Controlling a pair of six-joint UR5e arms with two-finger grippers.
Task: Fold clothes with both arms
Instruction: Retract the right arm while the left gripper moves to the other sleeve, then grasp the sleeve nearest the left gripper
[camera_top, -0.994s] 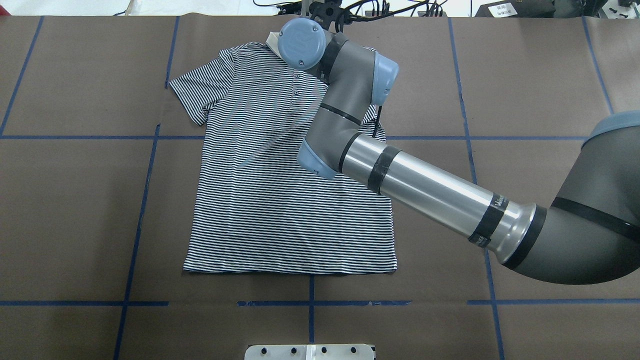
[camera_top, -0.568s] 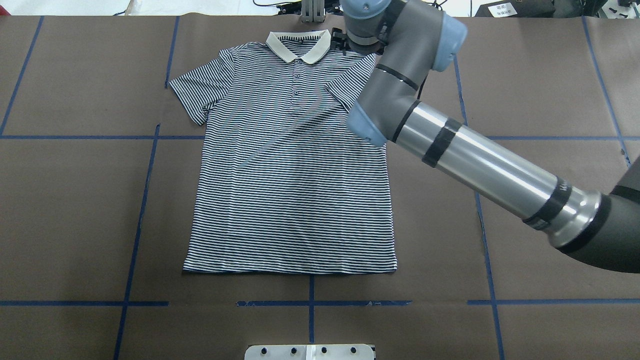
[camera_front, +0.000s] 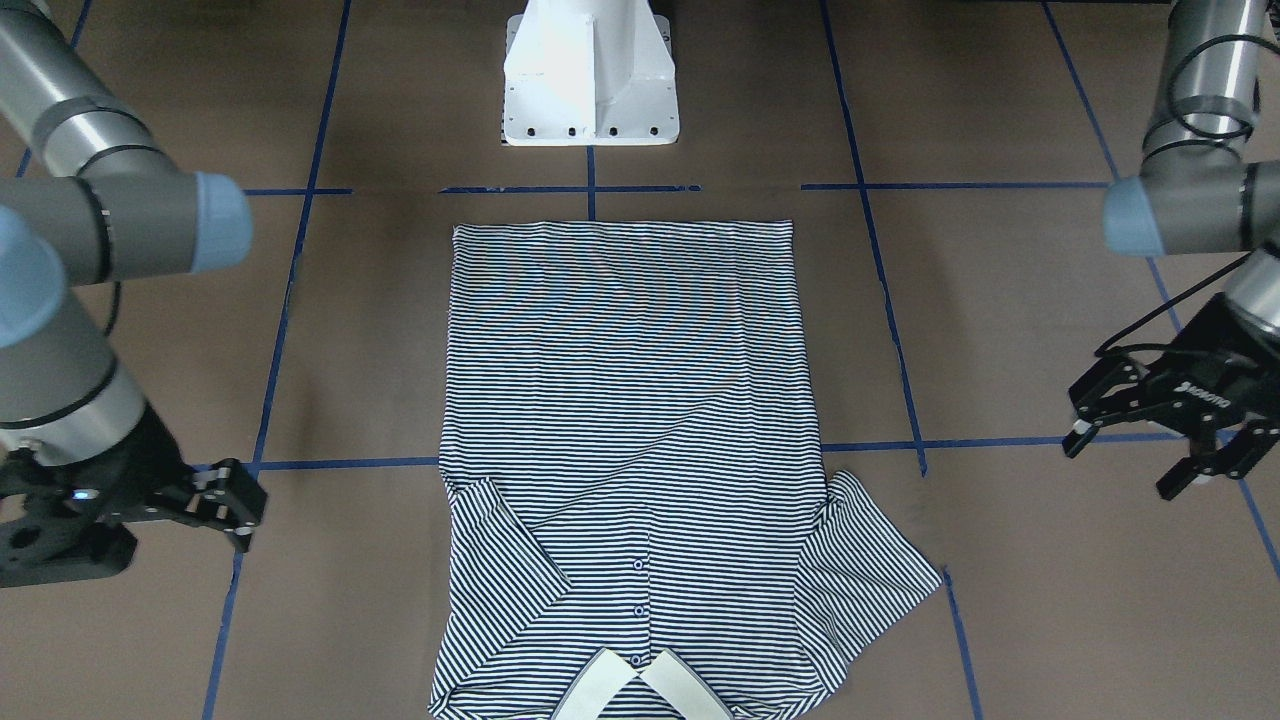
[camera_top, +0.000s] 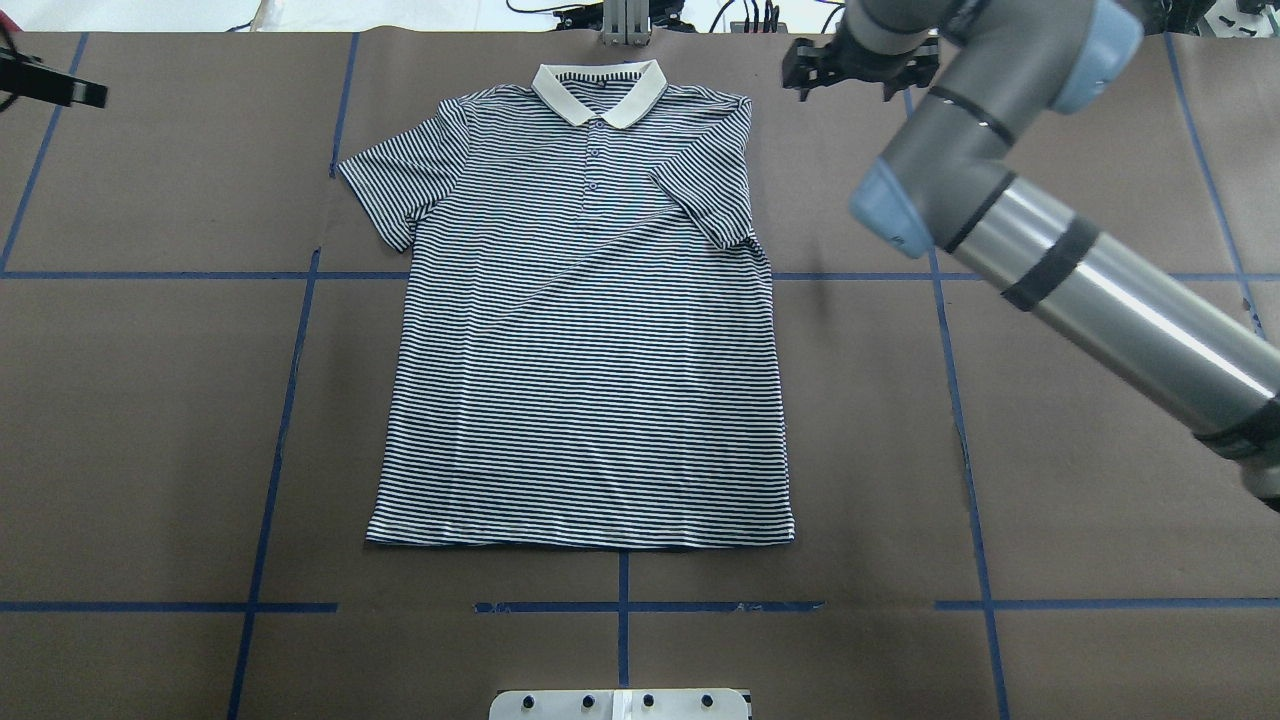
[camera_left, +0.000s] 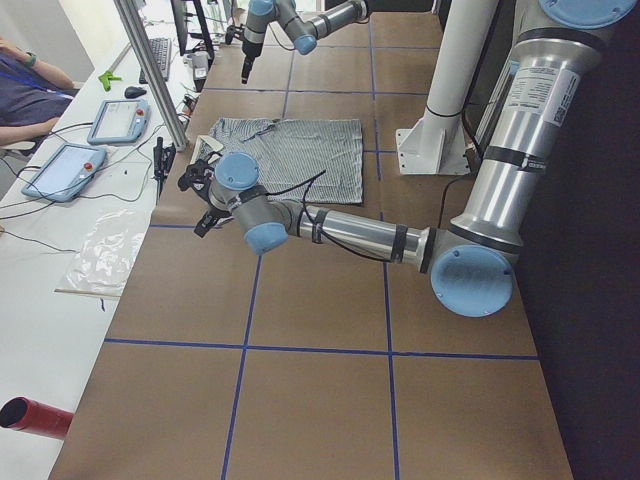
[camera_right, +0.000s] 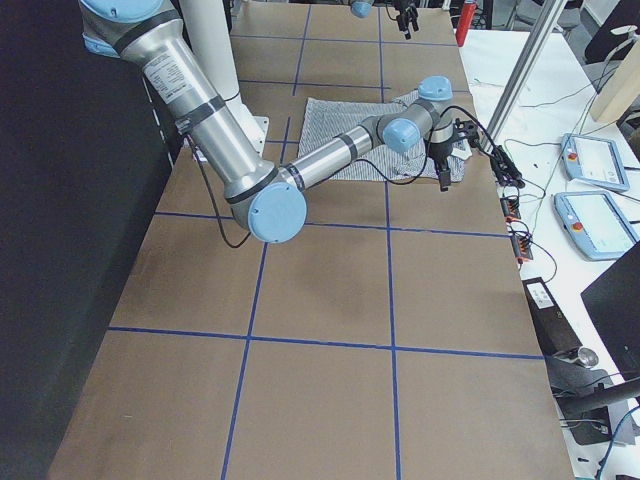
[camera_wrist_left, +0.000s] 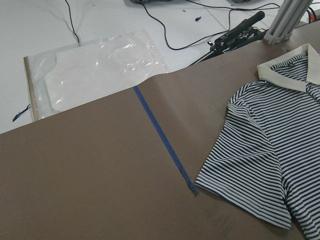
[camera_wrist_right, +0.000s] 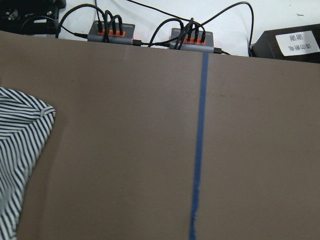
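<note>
The clothes, a navy-and-white striped polo shirt (camera_top: 585, 330) with a cream collar (camera_top: 598, 90), lie flat and face up, hem toward the robot. One sleeve (camera_top: 712, 190) is folded in over the body; the other sleeve (camera_top: 395, 185) lies spread out. My right gripper (camera_top: 848, 72) hovers open past the folded sleeve's shoulder, off the shirt, and holds nothing. My left gripper (camera_front: 1125, 465) is open and empty, well off the spread sleeve's side. The shirt also shows in both wrist views: (camera_wrist_left: 270, 150), (camera_wrist_right: 20, 140).
Blue tape lines (camera_top: 280, 400) grid the brown table cover. The white pedestal base (camera_front: 590, 80) stands near the hem. Beyond the far edge lie cable hubs (camera_wrist_right: 150, 35), a plastic bag (camera_wrist_left: 100, 70) and teach pendants (camera_left: 110, 120). A person's arm (camera_left: 30, 80) rests there.
My right arm has swung from over the collar out to the right, off the shirt, uncovering the collar and the folded sleeve. The left gripper has come into view at the far left.
</note>
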